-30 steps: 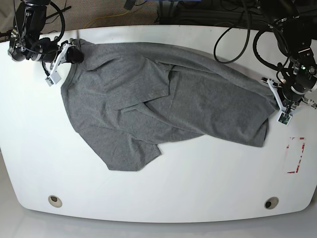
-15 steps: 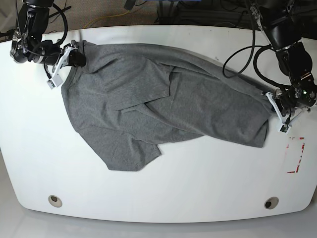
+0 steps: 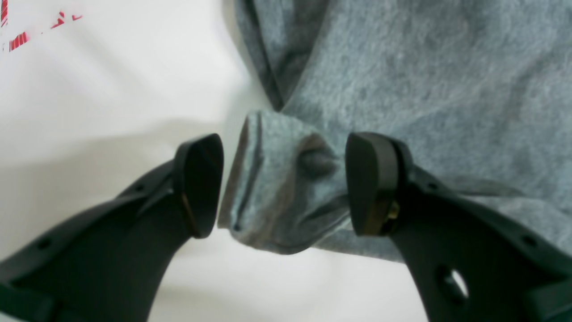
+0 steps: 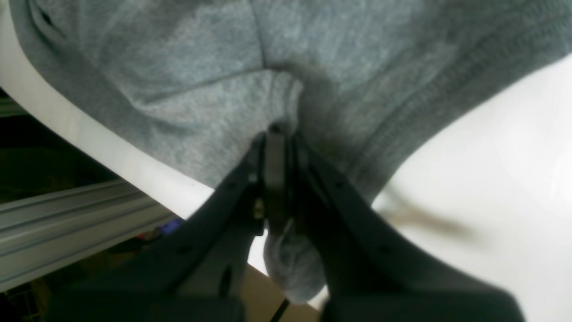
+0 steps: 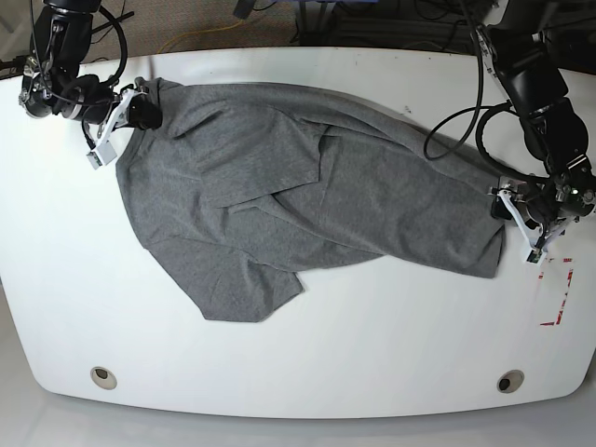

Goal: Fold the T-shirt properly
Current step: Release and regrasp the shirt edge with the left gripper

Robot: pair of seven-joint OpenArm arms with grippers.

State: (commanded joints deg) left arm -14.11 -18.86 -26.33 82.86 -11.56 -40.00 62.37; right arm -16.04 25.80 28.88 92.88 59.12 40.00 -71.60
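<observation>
Soft grey knit is spread crumpled across the white table (image 5: 298,363): the T-shirt (image 5: 307,191) is judged light, limp and apt to sag. A far corner fold is pinched tight by the right gripper (image 4: 277,134), jaws closed on cloth. The left gripper (image 3: 283,188) is held wide apart around a bunched hem corner (not yet clamped). Seamed edges are judged the best holds.

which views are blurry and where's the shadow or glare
Left wrist: T-shirt knit soft, left pincer fairly sharp, its shadow across the white table. Right wrist: all soft, right pincer darkest, table washed out. Base: sharp, evenly lit.
</observation>
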